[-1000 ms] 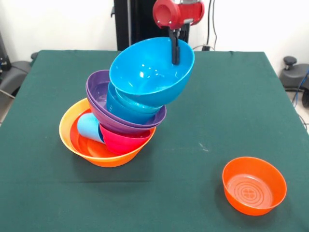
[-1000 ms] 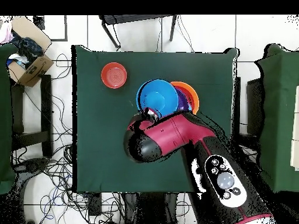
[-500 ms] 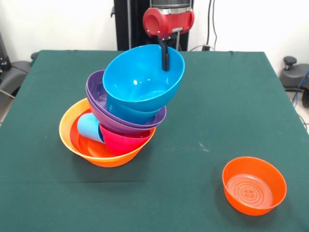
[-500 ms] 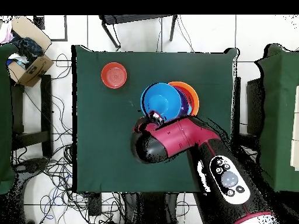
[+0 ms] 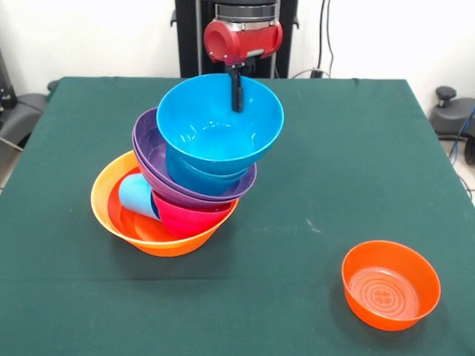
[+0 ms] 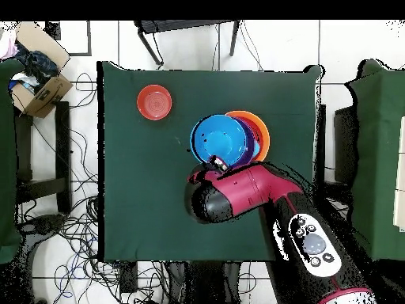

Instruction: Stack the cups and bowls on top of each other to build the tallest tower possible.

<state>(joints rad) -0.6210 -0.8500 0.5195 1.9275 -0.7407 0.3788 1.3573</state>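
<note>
From the front I see my arm reaching down from above, its gripper (image 5: 237, 95) pinching the far rim of the blue bowl (image 5: 220, 127), which sits atop the tower (image 5: 185, 178) in the orange bowl (image 5: 111, 211). A light blue cup (image 5: 138, 196) lies inside. Overhead, the arm (image 6: 245, 190) overlaps the blue bowl's (image 6: 221, 141) edge; a red-orange bowl (image 6: 154, 101) sits well apart on the tabletop (image 6: 142, 198).

The big blue round plastic bowl (image 5: 220, 122) shines glossy and smooth, as does the small orange plastic bowl (image 5: 390, 283) with moulded rings inside. The light blue plastic cup (image 5: 137, 196) looks duller. Matt dark green cloth covers the bench (image 5: 349, 170); the cardboard box (image 6: 39, 89) looks rough.
</note>
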